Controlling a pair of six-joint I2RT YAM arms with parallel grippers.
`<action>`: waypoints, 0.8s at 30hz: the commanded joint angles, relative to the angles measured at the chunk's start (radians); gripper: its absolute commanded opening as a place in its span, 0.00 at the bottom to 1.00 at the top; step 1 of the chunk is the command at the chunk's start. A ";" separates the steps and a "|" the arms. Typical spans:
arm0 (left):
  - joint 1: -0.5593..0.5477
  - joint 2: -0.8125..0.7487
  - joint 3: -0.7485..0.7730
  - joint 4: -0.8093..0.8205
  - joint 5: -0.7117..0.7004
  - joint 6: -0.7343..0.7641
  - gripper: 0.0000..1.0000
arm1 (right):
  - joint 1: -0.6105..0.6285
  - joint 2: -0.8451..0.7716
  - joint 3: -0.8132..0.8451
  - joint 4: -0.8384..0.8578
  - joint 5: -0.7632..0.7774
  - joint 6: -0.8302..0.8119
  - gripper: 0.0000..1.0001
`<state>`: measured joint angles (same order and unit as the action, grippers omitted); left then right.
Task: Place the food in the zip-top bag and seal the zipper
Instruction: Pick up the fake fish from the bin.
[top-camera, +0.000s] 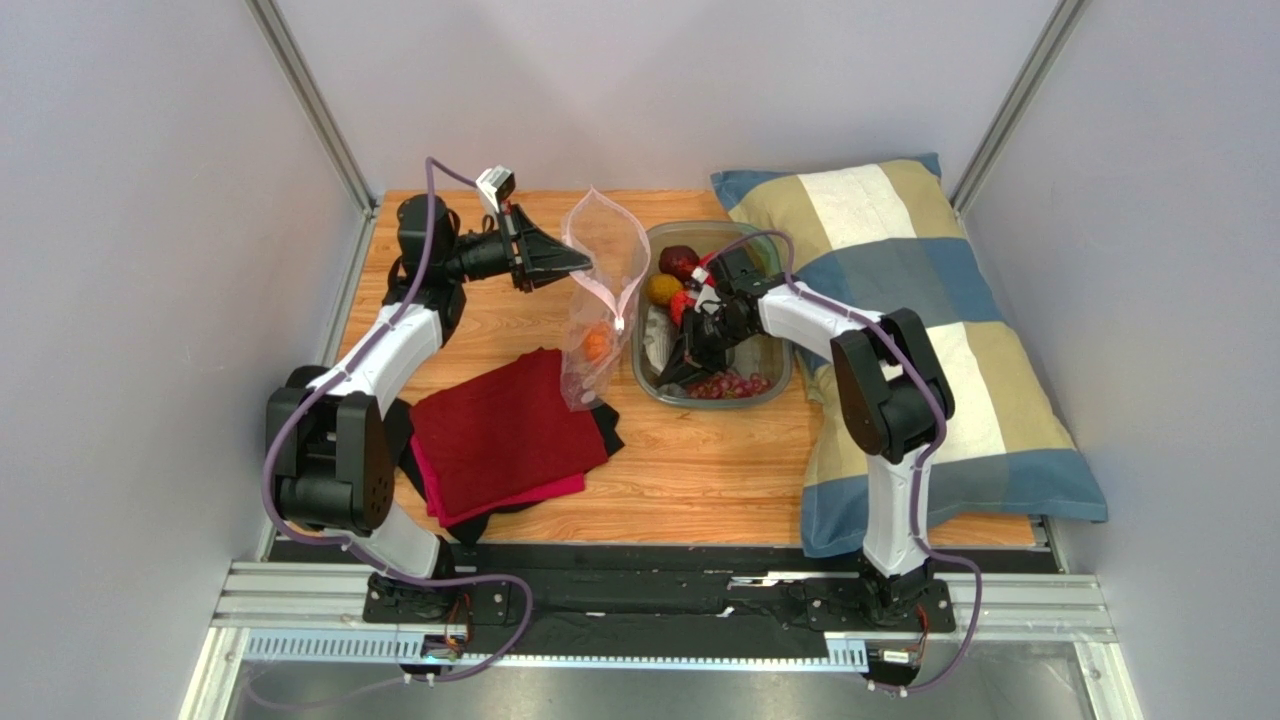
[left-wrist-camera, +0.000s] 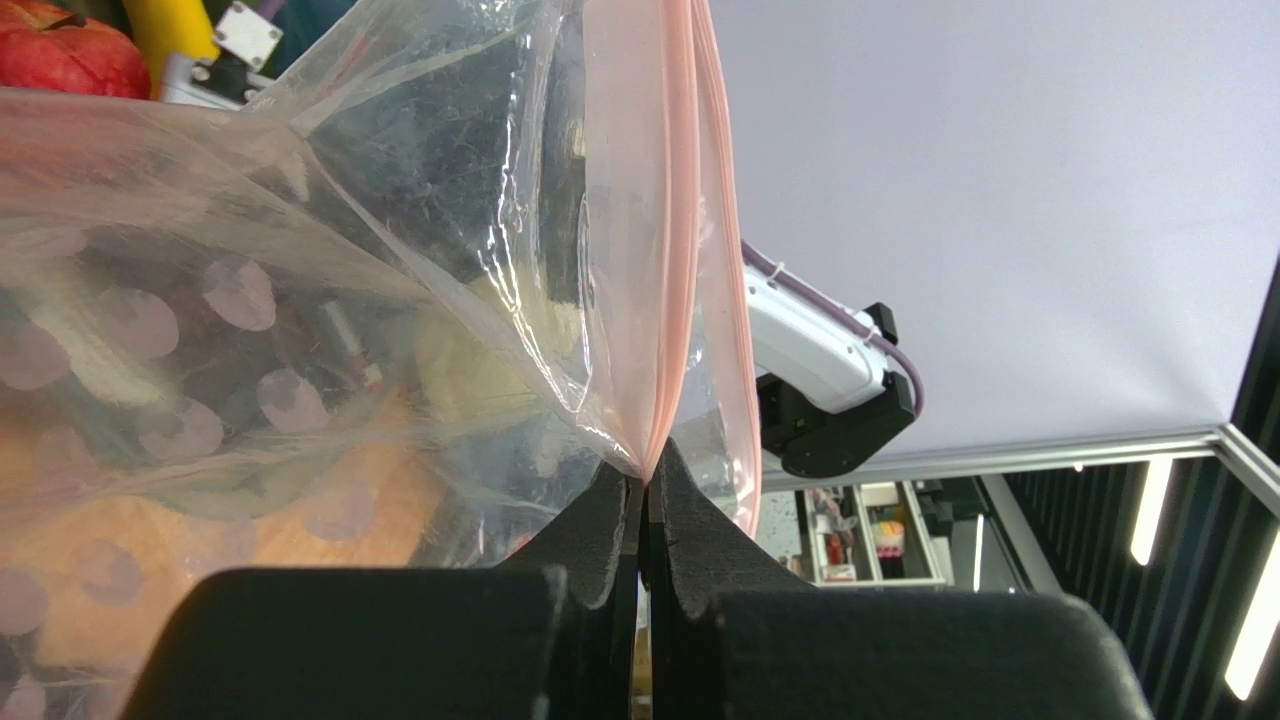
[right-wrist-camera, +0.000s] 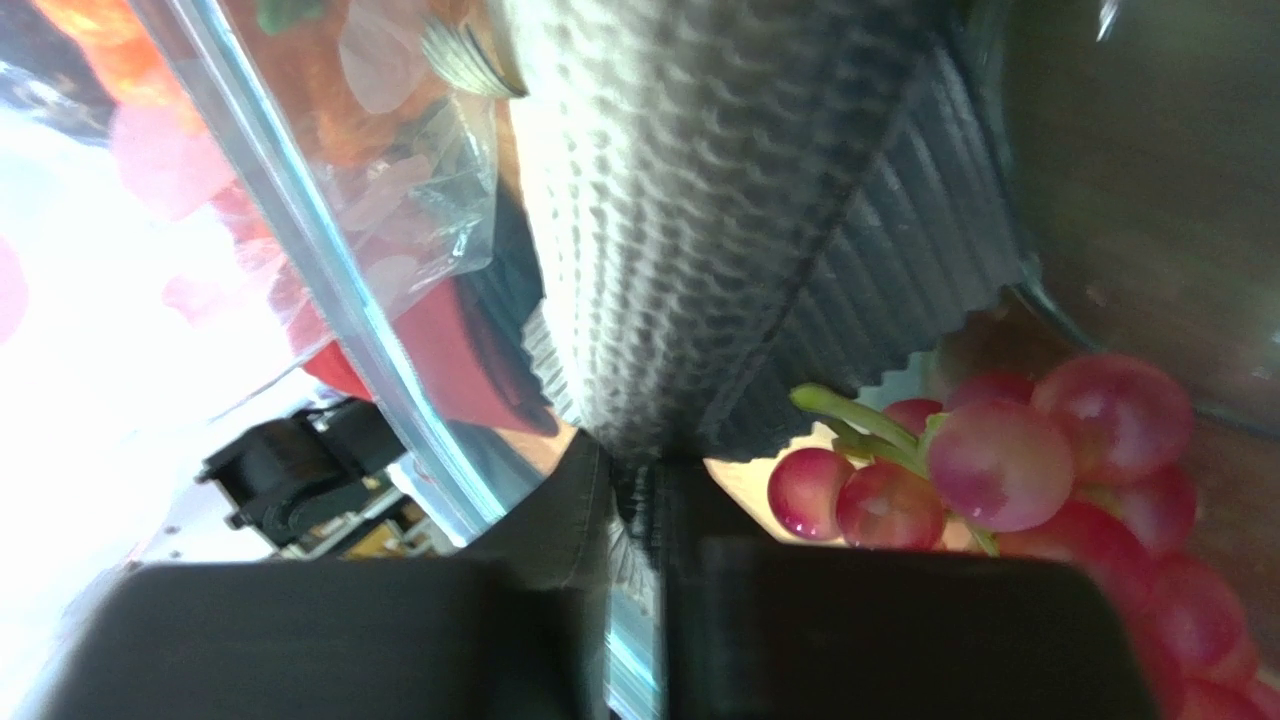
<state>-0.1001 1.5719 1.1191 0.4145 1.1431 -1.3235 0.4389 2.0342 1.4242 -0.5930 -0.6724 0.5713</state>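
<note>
Crinkly clear plastic zip-top bag (top-camera: 598, 285): thin limp film, judged very light, slippery and apt to collapse unless its mouth is held. It is hung upright over the wooden table (top-camera: 706, 480), between the folded red cloth (top-camera: 504, 435) and the clear rigid tub (top-camera: 780, 368), and one orange toy food (top-camera: 598, 345) is seen low inside it. Pale-pink zipper strip (left-wrist-camera: 669, 225): the firmest part, so judged the best hold. It is pinched by the left gripper (left-wrist-camera: 649, 495), jaws pressed together on it, and the two lips stand wide apart. Grey scale-textured toy fish (right-wrist-camera: 706, 225): hard light plastic by the look, its ridged fin likely to resist slipping. It is pinched at a narrow end by the right gripper (right-wrist-camera: 634, 495), jaws closed on it, inside the tub. Pinkish-red toy grapes (right-wrist-camera: 1022, 465): lying just beside the fish. A dark toy plum (top-camera: 676, 258) and other pieces are crowded at the tub's far end. Room: the tub wall must be cleared upward, and the gap to the bag is narrow. A blue, white and tan checked pillow (top-camera: 932, 300) lies against the tub's right side.
</note>
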 joint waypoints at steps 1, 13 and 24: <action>0.002 -0.061 0.007 -0.039 0.009 0.061 0.00 | -0.022 -0.127 0.065 -0.068 -0.049 -0.074 0.00; 0.002 -0.125 0.047 -0.316 -0.023 0.289 0.00 | -0.061 -0.380 0.125 -0.222 0.042 -0.324 0.00; -0.006 -0.165 0.106 -0.577 -0.123 0.541 0.00 | -0.018 -0.599 0.355 -0.330 -0.032 -0.497 0.00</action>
<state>-0.1005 1.4452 1.1610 -0.0490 1.0565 -0.9081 0.3355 1.4849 1.6279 -0.8310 -0.6941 0.2325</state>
